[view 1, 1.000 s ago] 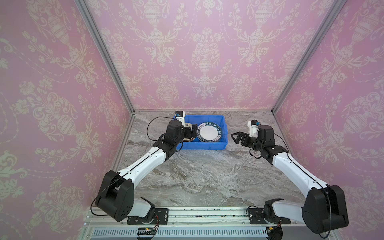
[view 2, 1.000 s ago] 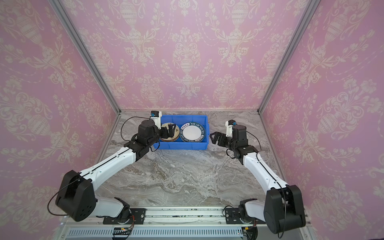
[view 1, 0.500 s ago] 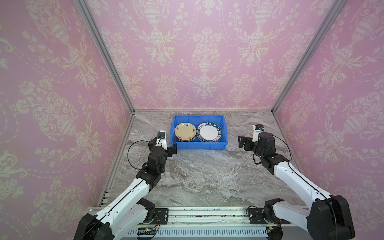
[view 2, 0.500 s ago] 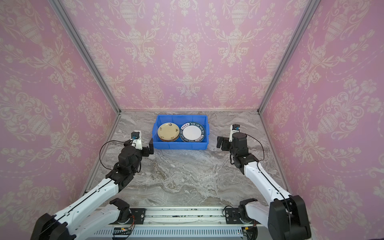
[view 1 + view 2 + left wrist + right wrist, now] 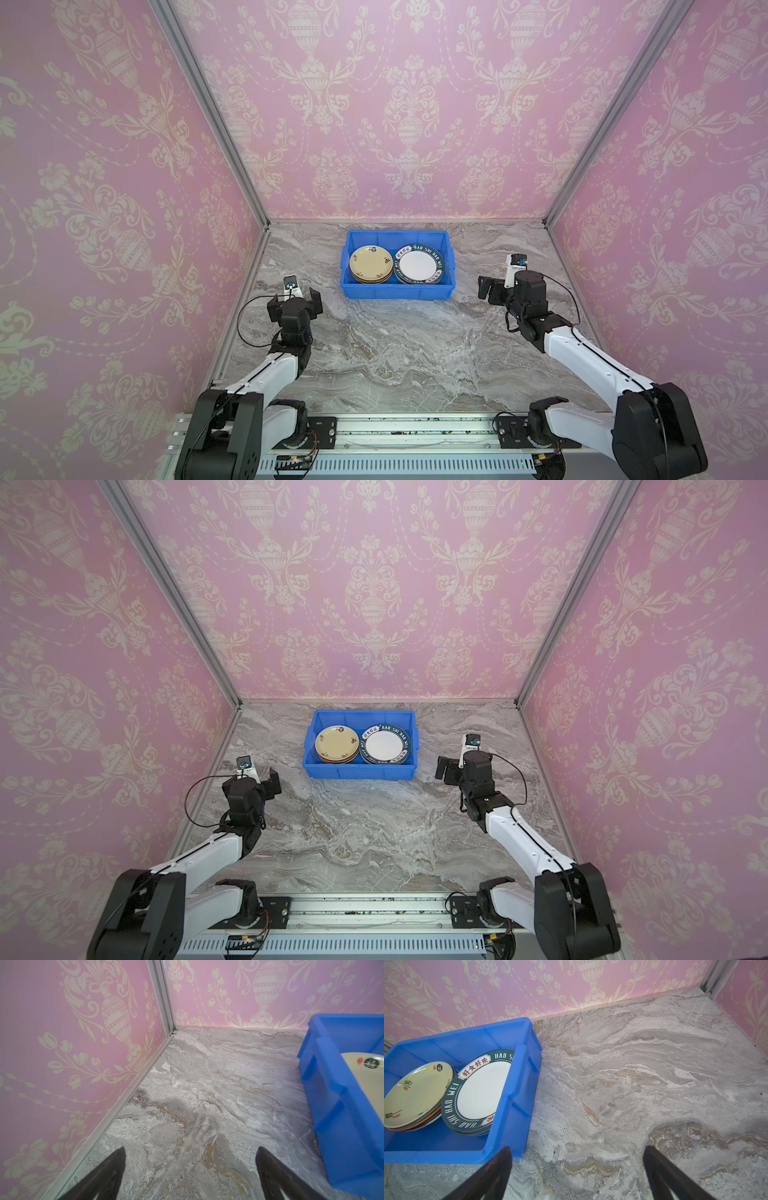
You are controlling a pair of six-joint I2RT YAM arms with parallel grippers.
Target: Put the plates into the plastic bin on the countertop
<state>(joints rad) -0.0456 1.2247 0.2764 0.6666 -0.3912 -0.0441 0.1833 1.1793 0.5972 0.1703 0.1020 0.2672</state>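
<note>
Where pink wallpaper patterned with cream urns and garlands (image 5: 407,104) closes the room on three sides, a silver metal corner post (image 5: 208,112) rises at the left. Below it spreads the grey marble-patterned table (image 5: 395,345), veined white and brown. Over its left edge hovers the left hand (image 5: 294,302), jaws spread wide and empty. At the back middle, near the rear wall, stands the bright blue rectangular plastic bin (image 5: 399,293). Inside, a round cream plate (image 5: 371,264) tops the left stack, and a round white plate with a dark lettered rim (image 5: 417,264) tops the right stack. Right of the bin, apart from it, the right hand (image 5: 490,291) gapes equally wide, holding nothing.
</note>
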